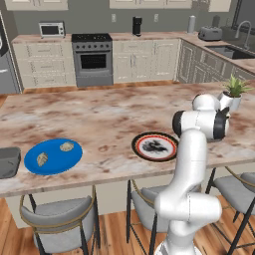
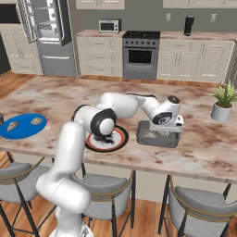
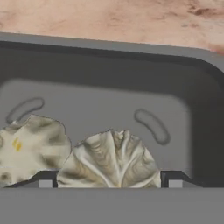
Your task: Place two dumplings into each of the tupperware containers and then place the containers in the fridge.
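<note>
My gripper (image 3: 109, 183) is open and reaches down into a dark grey tupperware container (image 3: 131, 61). One dumpling (image 3: 109, 159) lies on the tub floor between the fingertips (image 3: 175, 180), and a second dumpling (image 3: 30, 146) lies beside it. In the right base view the gripper (image 2: 167, 132) hangs over that container (image 2: 144, 137) near the counter's front edge. Two more dumplings (image 1: 66, 146) (image 1: 42, 159) rest on a blue plate (image 1: 30, 167). Another tupperware container (image 1: 7, 162) sits at the left edge. The fridge (image 2: 46, 28) stands open at the back left.
A round plate with a black-and-red rim (image 1: 155, 146) lies left of the arm. A potted plant (image 2: 223, 104) stands to the right of the tub. Stools line the counter's near side. An oven (image 2: 140, 56) and cabinets stand along the far wall.
</note>
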